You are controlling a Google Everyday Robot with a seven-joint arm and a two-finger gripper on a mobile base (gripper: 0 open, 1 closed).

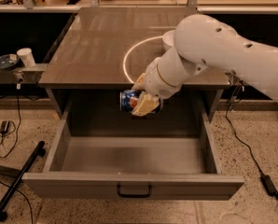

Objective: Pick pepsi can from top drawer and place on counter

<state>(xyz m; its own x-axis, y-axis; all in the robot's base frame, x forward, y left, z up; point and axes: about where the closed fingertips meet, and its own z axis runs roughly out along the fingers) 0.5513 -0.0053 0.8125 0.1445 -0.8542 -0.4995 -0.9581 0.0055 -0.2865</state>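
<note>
Camera view: gripper (141,101) is clamped on the pepsi can (128,100). The can lies sideways between the pale fingers (147,106), its blue end sticking out to their left. It's held in the air over the open top drawer (129,185), toward the back, clear of the drawer floor and just below the front edge of the counter (92,45). The arm (213,45) comes in from the right across the counter and partly hides a white bowl (167,38).
</note>
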